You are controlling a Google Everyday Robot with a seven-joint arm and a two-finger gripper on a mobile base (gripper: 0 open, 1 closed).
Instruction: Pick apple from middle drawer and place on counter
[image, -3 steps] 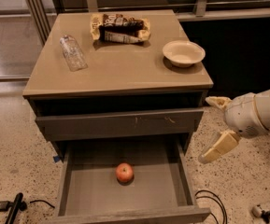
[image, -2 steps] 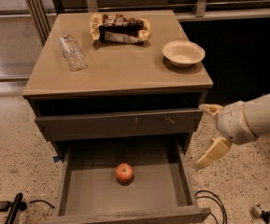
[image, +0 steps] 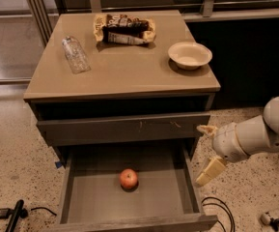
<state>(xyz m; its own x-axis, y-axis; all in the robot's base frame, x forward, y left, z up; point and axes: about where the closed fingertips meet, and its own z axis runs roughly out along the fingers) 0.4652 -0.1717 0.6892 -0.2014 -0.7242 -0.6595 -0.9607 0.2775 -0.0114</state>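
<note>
The apple (image: 128, 178), small and red, lies near the middle of the open middle drawer (image: 90, 197), a shallow grey drawer pulled out at the bottom of the cabinet. The tan counter (image: 124, 71) is the cabinet's top. My gripper (image: 207, 150) hangs at the right of the cabinet, just outside the drawer's right wall and level with the drawer opening. Its two pale fingers are spread apart, one up (image: 206, 129) and one down (image: 210, 171), and hold nothing. The apple is about two to three hand widths to its left and lower.
On the counter lie a clear plastic bottle (image: 75, 55) at the left, a snack bag (image: 124, 29) at the back and a white bowl (image: 189, 55) at the right. A closed scratched drawer front (image: 124, 127) sits above the open drawer. Cables (image: 218, 209) lie on the floor.
My arm and gripper have moved left, closer to the cabinet's right side. The apple and the things on the counter have not moved.
</note>
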